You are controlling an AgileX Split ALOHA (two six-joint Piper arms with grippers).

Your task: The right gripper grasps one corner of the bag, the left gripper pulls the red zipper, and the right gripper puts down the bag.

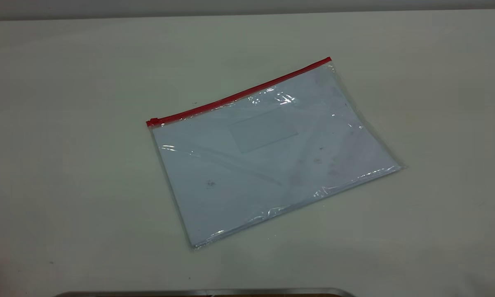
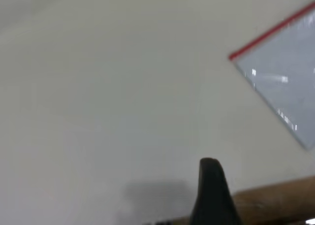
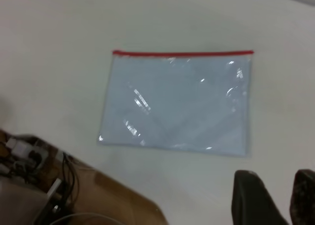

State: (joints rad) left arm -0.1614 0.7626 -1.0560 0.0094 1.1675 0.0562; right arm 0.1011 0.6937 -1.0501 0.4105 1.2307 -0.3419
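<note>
The bag (image 1: 268,152) lies flat mid-table (image 1: 66,123), red zipper (image 1: 239,97) along its far edge, untouched because both arms hang back: the right gripper (image 3: 275,195) waits with fingers parted, while the left gripper's (image 2: 211,195) finger state cannot be told.

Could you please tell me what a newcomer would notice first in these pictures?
The clear bag lies flat and askew in the middle of the pale table, white paper showing through. The red zipper runs along its far edge, slider at the exterior view's left end. Neither gripper touches it.
</note>
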